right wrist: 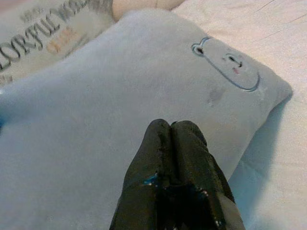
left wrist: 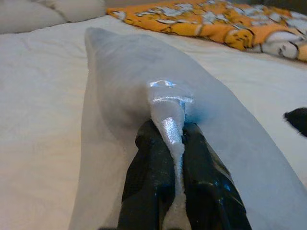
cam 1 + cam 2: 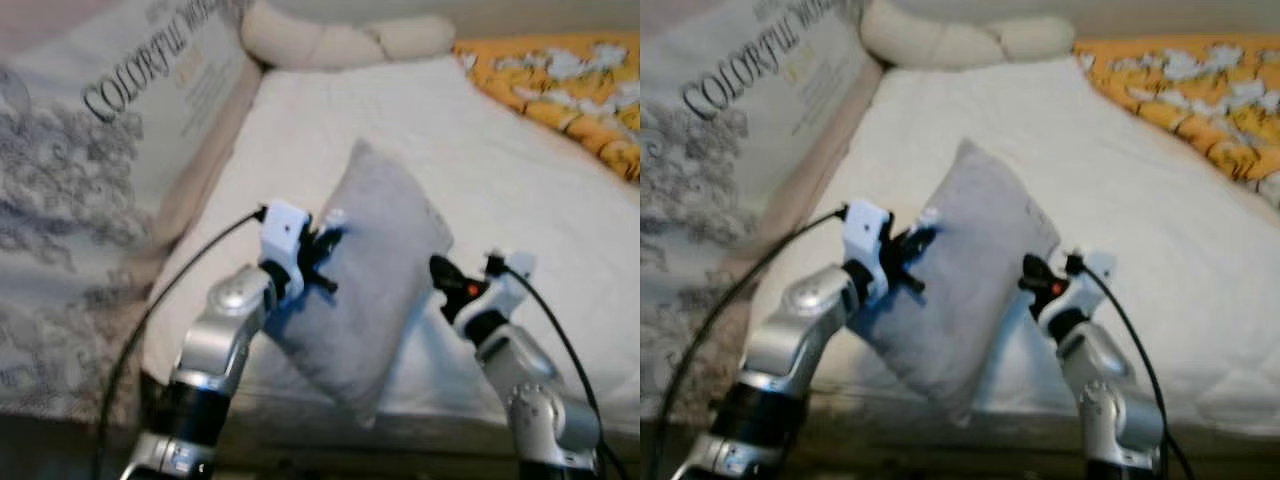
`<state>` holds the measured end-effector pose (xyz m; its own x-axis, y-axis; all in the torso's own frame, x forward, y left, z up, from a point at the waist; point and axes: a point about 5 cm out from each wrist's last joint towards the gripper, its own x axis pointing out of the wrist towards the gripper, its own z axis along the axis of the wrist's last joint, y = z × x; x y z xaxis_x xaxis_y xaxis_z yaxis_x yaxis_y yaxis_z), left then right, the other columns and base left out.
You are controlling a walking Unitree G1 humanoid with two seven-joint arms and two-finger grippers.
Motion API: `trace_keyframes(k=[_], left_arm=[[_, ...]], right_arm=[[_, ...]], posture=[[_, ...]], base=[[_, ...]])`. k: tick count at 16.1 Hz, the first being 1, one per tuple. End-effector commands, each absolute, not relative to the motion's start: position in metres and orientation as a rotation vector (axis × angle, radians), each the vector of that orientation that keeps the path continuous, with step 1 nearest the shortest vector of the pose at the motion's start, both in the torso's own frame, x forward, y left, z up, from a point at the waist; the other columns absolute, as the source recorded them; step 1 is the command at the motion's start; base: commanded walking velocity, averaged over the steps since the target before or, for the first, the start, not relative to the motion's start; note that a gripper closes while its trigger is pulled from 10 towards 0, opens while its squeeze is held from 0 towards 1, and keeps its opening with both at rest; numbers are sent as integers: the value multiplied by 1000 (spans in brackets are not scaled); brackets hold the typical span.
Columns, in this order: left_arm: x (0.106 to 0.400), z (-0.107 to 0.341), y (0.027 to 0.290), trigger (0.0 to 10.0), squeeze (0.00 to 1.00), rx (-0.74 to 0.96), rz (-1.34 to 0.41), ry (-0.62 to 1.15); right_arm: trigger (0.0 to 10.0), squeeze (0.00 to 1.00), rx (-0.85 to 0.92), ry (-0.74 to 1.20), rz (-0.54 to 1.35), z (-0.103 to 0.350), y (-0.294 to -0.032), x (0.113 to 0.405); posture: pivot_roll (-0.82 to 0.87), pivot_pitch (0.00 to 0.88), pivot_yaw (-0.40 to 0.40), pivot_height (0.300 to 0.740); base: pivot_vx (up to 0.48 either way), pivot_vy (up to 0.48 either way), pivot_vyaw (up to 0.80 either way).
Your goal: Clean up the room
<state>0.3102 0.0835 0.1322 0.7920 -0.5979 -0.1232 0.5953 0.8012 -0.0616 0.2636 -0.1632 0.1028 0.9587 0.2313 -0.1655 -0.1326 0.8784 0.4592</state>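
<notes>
A grey-blue pillow (image 3: 370, 270) with a small bear face (image 1: 230, 62) lies tilted near the front edge of the bed's white mattress (image 3: 520, 170). My left gripper (image 3: 325, 250) is at the pillow's left side, shut on a pinched fold of its fabric (image 2: 168, 112). My right gripper (image 3: 445, 278) is at the pillow's right edge; its two fingers (image 1: 172, 153) are pressed together, just short of the pillow with nothing between them.
A patterned blanket printed with letters (image 3: 110, 130) drapes along the bed's left side. Cream cushions (image 3: 340, 40) lie at the head. An orange patterned quilt (image 3: 570, 85) is at the back right. The bed's front edge (image 3: 440, 425) is just below my arms.
</notes>
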Motion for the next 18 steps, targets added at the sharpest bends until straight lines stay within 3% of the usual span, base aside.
trace_keyframes(k=[1, 7, 18], left_arm=[[317, 145, 90, 10000, 0, 5, -618, 83], [321, 142, 87, 10000, 0, 12, -626, 86], [331, 149, 104, 10000, 0, 38, -512, 42]], right_arm=[[10000, 0, 459, 212, 202, 105, -158, 263], [10000, 0, 441, 210, 183, 105, -159, 257], [10000, 0, 372, 238, 207, 103, -153, 255]], posture=[[-102, 0, 123, 740], [-116, 0, 136, 740], [-108, 0, 125, 740]], base=[[0, 360, 0], [0, 356, 0], [22, 0, 52]])
